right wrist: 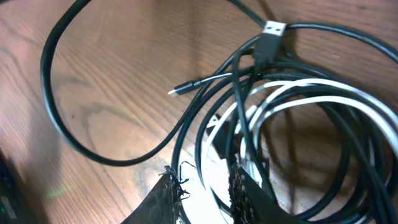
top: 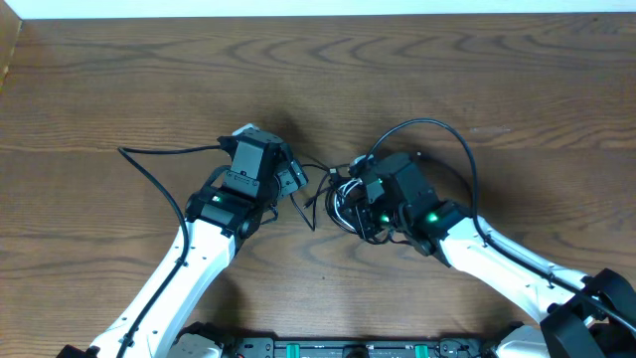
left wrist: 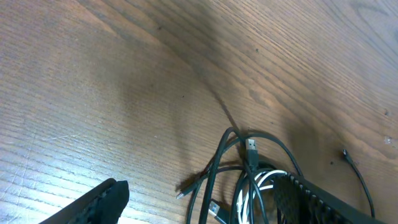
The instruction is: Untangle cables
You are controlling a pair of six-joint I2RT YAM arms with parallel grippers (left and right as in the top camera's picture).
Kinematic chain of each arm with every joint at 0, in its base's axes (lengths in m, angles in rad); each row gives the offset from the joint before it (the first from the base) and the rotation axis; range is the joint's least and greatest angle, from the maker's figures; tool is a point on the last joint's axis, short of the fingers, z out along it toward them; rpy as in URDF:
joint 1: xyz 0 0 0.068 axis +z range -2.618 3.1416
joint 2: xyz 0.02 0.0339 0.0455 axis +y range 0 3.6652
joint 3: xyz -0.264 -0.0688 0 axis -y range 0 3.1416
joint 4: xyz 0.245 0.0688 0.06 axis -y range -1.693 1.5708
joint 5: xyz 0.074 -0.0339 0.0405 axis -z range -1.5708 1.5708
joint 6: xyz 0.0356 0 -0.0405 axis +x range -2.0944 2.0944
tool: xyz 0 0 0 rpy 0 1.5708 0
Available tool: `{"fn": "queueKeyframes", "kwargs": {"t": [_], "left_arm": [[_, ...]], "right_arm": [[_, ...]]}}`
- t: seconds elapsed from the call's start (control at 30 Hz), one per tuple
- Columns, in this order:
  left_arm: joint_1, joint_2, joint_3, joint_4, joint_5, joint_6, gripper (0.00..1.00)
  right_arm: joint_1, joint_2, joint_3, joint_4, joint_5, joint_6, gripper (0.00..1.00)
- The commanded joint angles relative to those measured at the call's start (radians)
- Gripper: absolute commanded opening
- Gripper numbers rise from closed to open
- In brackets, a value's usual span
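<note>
The cables point(top: 346, 204) lie as a tangled bundle of black loops and one white cord on the wooden table between my two arms. My left gripper point(top: 298, 182) sits just left of the bundle. In the left wrist view the left gripper point(left wrist: 199, 208) is wide open, with black strands and the white cord point(left wrist: 264, 180) lying between its fingers and a USB plug point(left wrist: 250, 147) ahead. My right gripper point(right wrist: 205, 199) reaches into the coil from the right, its jaws narrowed onto white and black strands. A USB plug point(right wrist: 272, 30) and a thin plug tip point(right wrist: 177, 90) lie beyond it.
A thicker black arm cord point(top: 159, 169) runs left of the left arm, and another point(top: 462, 149) arcs over the right arm. The table's far edge point(top: 318, 17) runs along the top. One black loop point(right wrist: 50, 81) spreads out over bare wood.
</note>
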Motion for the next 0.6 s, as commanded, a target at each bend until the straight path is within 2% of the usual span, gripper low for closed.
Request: {"fn": "queueKeyframes", "kwargs": {"t": [0.0,0.07,0.2,0.57], "left_arm": [[0.003,-0.003,0.008,-0.002,-0.002,-0.002,0.79],[0.003,-0.003,0.008,-0.002,-0.002,-0.002,0.8],[0.003,-0.003,0.008,-0.002,-0.002,-0.002,0.79],[0.003,-0.003,0.008,-0.003,-0.002,-0.002,0.79]], "right_arm": [[0.024,0.025,0.0,0.007,0.078,-0.063,0.23],[0.025,0.04,0.0,0.019,0.092,-0.068,0.19],[0.03,0.068,0.0,0.037,0.09,-0.071,0.17],[0.028,0.114,0.0,0.088,0.134,-0.085,0.2]]}}
